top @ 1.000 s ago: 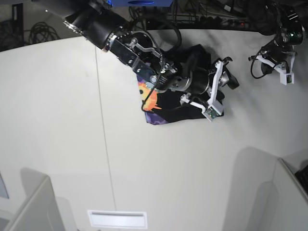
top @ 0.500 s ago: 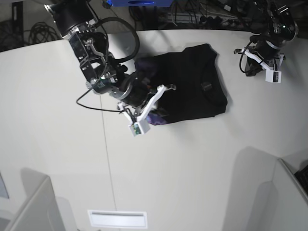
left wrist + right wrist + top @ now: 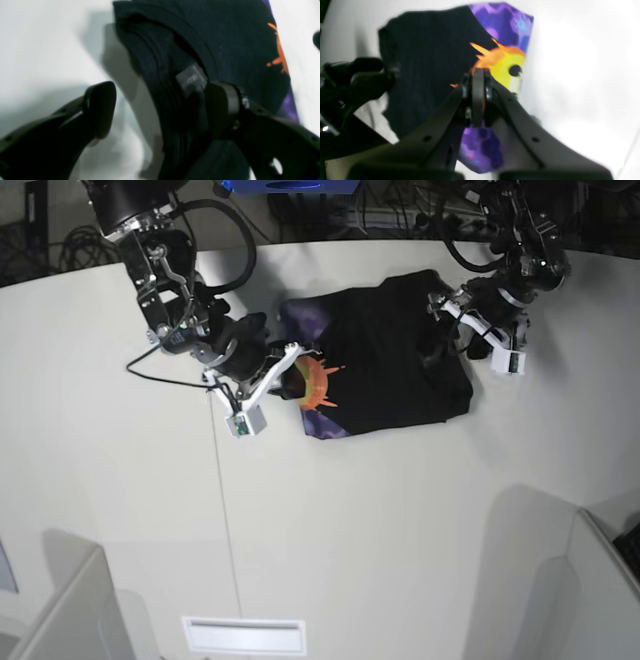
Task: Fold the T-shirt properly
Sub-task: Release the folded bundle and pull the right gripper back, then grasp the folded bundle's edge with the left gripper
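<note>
The black T-shirt [image 3: 390,365] lies folded on the white table [image 3: 400,510], with its orange-yellow sun print on purple [image 3: 315,388] showing at the left edge. My right gripper [image 3: 288,370] is at that left edge. In the right wrist view it [image 3: 478,75] is shut, with its tips over the sun print [image 3: 503,66]; I see no cloth lifted. My left gripper [image 3: 452,330] is at the shirt's right edge. In the left wrist view it [image 3: 160,107] is open and straddles the collar edge, one finger [image 3: 222,107] beside the neck label [image 3: 191,80].
Grey partitions stand at the front left [image 3: 60,610] and front right [image 3: 600,580]. A white slotted plate [image 3: 243,635] lies at the front edge. A seam [image 3: 225,510] runs across the table. Cables and gear [image 3: 400,210] sit beyond the far edge.
My right arm swung from the shirt's right side back to its left edge, and the sun print now shows there. My left arm moved in from the far right to the collar edge.
</note>
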Controlling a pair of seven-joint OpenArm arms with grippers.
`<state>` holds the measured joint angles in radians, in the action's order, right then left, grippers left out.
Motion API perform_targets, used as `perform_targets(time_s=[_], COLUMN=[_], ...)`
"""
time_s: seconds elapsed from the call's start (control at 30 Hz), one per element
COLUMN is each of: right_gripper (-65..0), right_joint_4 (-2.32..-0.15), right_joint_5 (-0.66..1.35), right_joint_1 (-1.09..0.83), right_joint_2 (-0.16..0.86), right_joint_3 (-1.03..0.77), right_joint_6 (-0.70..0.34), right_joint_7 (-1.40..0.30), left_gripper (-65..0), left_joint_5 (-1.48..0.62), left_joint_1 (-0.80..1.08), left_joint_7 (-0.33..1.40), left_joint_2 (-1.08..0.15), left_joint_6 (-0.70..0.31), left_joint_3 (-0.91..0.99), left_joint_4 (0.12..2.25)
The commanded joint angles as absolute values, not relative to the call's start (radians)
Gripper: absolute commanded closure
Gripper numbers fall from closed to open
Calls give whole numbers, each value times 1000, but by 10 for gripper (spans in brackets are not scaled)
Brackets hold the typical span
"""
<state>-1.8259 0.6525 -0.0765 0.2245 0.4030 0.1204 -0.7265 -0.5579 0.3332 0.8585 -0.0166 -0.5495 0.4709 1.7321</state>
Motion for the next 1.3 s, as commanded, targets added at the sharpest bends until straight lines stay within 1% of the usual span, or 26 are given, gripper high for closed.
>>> perform_targets(time_s=[0.0, 0.17, 0.4, 0.43, 0.5, 0.6, 0.67, 0.7, 0.8, 0.97, 1.17, 1.27], right_gripper=[0, 0, 0, 0, 0, 0, 0, 0, 0, 0, 0, 0], right_joint_4=[-1845, -1847, -1847, -1847, -1847, -1847, -1847, -1847, -1837, -1831, -1833, -1833], right_joint_5=[664, 665, 665, 662, 662, 664, 664, 664, 664, 664, 667, 667], right_joint_1=[-71, -84, -104, -105, -113, -145, -183, -202, -246, -308, -360, -377], right_joint_2=[225, 254, 254, 254, 265, 282, 285, 285, 288, 286, 278, 278], right_joint_3=[397, 403, 395, 395, 392, 340, 280, 242, 134, -15, -124, -148], right_joint_6=[111, 111, 111, 111, 111, 111, 111, 111, 111, 111, 111, 111], right_joint_7=[-707, -707, -707, -707, -705, -668, -633, -621, -613, -610, -610, -608], left_gripper=[-533, -533, -528, -510, -408, -163, -33, 0, 0, 0, 0, 0], left_joint_5=[-578, -578, -576, -576, -573, -568, -568, -568, -568, -568, -573, -568], left_joint_1=[323, 269, 209, 205, 200, 189, 183, 180, 174, 131, 30, -18], left_joint_7=[842, 837, 837, 837, 837, 837, 837, 839, 840, 843, 843, 843], left_joint_2=[-21, -16, 5, 5, -1, -5, -25, -30, -56, -165, -260, -275], left_joint_6=[-553, -553, -550, -550, -549, -547, -547, -538, -456, -378, -372, -375], left_joint_3=[464, 407, 394, 390, 360, 302, 280, 271, 239, 71, -96, -163], left_joint_4=[1725, 1641, 1523, 1511, 1489, 1488, 1491, 1491, 1500, 1515, 1495, 1489])
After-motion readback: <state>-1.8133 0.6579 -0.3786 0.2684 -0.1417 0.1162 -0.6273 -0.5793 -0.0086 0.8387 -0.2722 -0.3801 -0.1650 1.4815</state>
